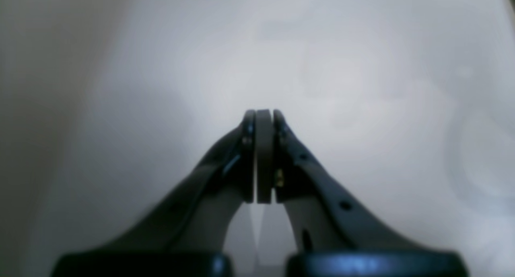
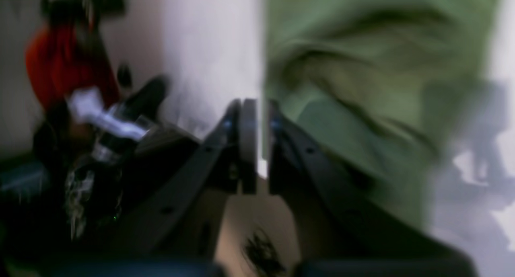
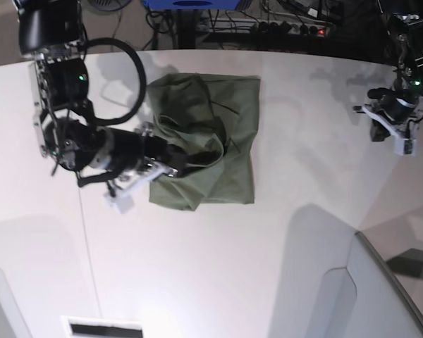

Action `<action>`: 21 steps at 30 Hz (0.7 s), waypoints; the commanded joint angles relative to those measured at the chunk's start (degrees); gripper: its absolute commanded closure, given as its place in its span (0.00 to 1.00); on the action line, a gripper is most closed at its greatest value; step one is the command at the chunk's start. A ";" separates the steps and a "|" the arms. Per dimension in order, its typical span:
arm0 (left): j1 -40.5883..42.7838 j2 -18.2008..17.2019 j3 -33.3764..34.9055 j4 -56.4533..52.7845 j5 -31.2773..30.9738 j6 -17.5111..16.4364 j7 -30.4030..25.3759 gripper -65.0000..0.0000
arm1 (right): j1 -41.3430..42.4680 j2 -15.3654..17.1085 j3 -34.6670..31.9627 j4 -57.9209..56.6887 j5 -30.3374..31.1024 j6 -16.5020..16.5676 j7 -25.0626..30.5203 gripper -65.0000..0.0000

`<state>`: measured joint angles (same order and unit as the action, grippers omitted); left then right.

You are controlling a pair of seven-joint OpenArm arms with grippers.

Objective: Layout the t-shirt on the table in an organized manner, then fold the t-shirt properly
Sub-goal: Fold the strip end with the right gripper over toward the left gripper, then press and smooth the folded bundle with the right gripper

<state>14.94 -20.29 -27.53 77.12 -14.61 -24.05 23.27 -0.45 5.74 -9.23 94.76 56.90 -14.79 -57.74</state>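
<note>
The olive-green t-shirt (image 3: 229, 120) lies roughly square on the white table (image 3: 211, 246), with its left part bunched into folds. My right gripper (image 3: 175, 167) reaches in from the left over that bunched edge. In the blurred right wrist view its jaws (image 2: 259, 108) stand together, and a straight edge of the t-shirt (image 2: 362, 68) shows beyond them, so it isn't holding the cloth. My left gripper (image 3: 397, 137) hangs far off at the table's right, away from the shirt. Its pads (image 1: 264, 120) are pressed together over bare white surface, holding nothing.
A grey angled panel (image 3: 391, 296) rises at the front right. Cables and a power strip (image 3: 289, 24) lie beyond the table's far edge. A black slot (image 3: 102, 327) sits at the front left. A blurred red shape (image 2: 60, 64) shows off to the side in the right wrist view.
</note>
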 commanded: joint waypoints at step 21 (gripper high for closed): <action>0.84 1.09 -2.76 0.55 -0.47 -0.34 -1.24 1.00 | 12.27 0.46 2.07 -27.55 1.16 4.72 8.99 1.00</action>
<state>16.05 -18.13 -29.91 76.86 -14.59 -24.27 23.20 10.57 6.09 -7.25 66.30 56.97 -10.63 -48.62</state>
